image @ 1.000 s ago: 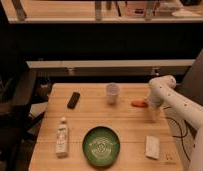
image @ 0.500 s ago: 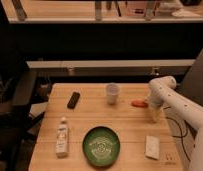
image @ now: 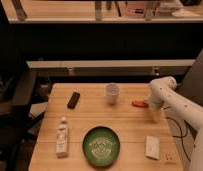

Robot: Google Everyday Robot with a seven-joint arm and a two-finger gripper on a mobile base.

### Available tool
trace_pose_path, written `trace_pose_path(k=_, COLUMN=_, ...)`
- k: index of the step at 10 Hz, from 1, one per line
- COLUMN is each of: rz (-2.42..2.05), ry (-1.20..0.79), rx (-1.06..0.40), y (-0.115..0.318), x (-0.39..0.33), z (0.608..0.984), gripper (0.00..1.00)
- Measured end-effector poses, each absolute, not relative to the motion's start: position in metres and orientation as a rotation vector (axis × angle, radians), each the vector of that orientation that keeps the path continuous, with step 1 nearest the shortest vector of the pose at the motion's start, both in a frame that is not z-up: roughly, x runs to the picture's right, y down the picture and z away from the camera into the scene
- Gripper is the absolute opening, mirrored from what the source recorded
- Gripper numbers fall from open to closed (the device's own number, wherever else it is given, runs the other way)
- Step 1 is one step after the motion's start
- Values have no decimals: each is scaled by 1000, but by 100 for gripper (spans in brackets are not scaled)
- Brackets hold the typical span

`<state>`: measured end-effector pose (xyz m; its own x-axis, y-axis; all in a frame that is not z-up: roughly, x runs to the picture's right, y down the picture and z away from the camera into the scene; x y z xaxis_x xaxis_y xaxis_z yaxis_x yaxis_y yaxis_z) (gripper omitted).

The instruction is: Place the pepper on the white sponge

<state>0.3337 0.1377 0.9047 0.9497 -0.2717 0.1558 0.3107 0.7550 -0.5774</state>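
Note:
The pepper [image: 140, 103], small and orange-red, lies on the wooden table [image: 95, 117] at the right, just right of the white cup. The white sponge [image: 152, 147], a flat white pad, lies near the table's front right corner. My white arm comes in from the right and bends down over the right edge. Its gripper [image: 155, 115] points down at the table, just right of and in front of the pepper, well behind the sponge. The gripper is open and holds nothing.
A white cup [image: 112, 93] stands at the middle back. A black remote [image: 73, 99] lies at the back left, a white bottle [image: 62, 137] at the front left, a green plate [image: 101, 145] at the front middle. A dark chair [image: 15, 100] stands left of the table.

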Motion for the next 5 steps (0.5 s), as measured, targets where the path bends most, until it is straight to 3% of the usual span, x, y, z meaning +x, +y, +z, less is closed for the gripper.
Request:
trace_pose_path(k=3, rz=-324, ry=-62, rx=-642, y=140, x=337, z=905, gripper=56)
trace_pose_path(k=5, rz=-328, ry=-59, rx=-653, y=144, x=340, z=904, gripper=56)
